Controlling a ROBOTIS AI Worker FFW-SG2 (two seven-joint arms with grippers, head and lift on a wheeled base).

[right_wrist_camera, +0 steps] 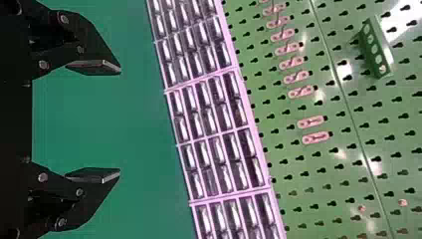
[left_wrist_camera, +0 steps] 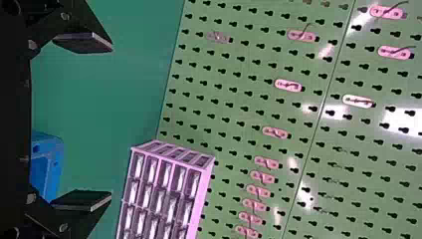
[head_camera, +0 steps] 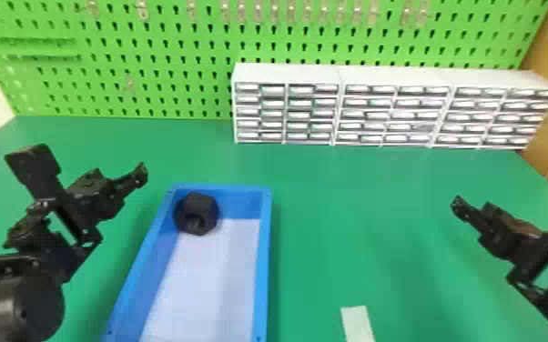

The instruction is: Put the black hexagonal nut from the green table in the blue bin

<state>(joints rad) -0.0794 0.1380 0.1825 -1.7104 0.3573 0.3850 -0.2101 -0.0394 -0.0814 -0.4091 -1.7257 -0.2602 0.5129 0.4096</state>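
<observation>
"Two black, flat-fingered pincers, and both are open. Why?"

"Probably because there is nothing left to carry. The left pincer (left_wrist_camera: pixel 110 122) has its fingers spread wide with nothing between them, and the right pincer (right_wrist_camera: pixel 119 121), only half open, is empty too."

"So where is the black hexagonal nut (head_camera: pixel 196 213)?"

"Inside the rectangular blue bin (head_camera: pixel 265 254) with the pale floor, in its far left corner. Whether it touches the walls there, I can't tell."

"Why a corner rather than the middle?"

"My guess is that the corner lies handiest for the left arm, whose pincer hangs just beyond the bin's left side. The task only asks for the nut to be in the bin, so a corner serves."

"And the right pincer, over by the right side of the flat green table (head_camera: pixel 355 204)?"

"Well apart from the bin, which suits an arm with no part to play. It leaves the left one room."

"Then the job is finished?"

"It looks so. All I'd ask for next is an easy retreat, with the left pincer going away from the bin. Swung low across it, that one could catch the rim and jolt the nut. The raised walls should keep it from rolling out."
</observation>
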